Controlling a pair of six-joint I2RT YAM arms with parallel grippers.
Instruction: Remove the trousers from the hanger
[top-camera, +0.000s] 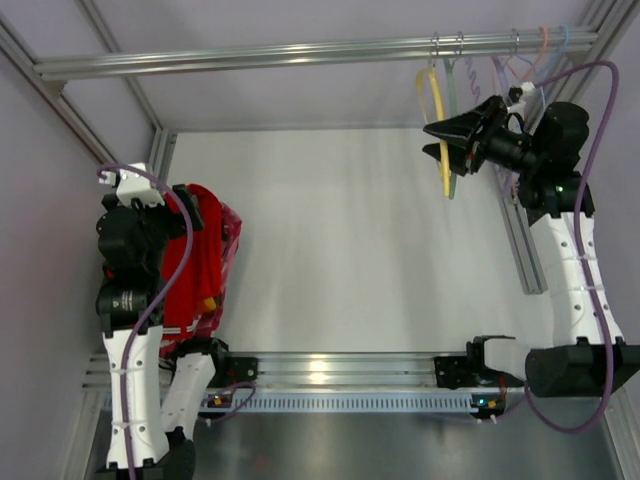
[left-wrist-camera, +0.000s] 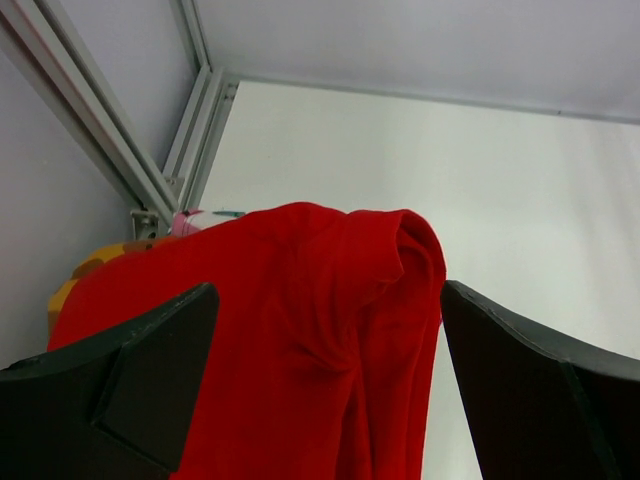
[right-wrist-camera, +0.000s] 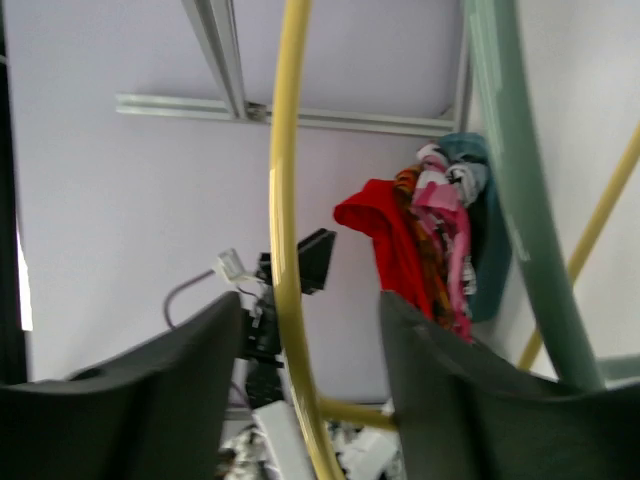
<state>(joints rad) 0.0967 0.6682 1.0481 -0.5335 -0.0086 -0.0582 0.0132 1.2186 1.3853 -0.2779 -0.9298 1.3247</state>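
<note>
The red trousers (top-camera: 205, 250) lie draped over a pile of clothes at the table's left edge, apart from the hanger. In the left wrist view the trousers (left-wrist-camera: 330, 340) fill the space between and beyond my fingers. My left gripper (top-camera: 192, 222) (left-wrist-camera: 328, 300) is open just above them. The yellow hanger (top-camera: 440, 120) hangs bare from the rail at the back right. My right gripper (top-camera: 441, 143) (right-wrist-camera: 310, 305) is open, its fingers on either side of the hanger's yellow bar (right-wrist-camera: 285, 200) without closing on it. The trousers also show far off in the right wrist view (right-wrist-camera: 375, 225).
A pale green hanger (top-camera: 455, 135) (right-wrist-camera: 520, 200) hangs right beside the yellow one. More hangers (top-camera: 540, 55) hang further right on the rail (top-camera: 250, 55). Pink and orange-patterned cloths (right-wrist-camera: 445, 225) lie under the trousers with a teal cloth (right-wrist-camera: 490, 260). Aluminium frame posts (top-camera: 520, 230) border the table.
</note>
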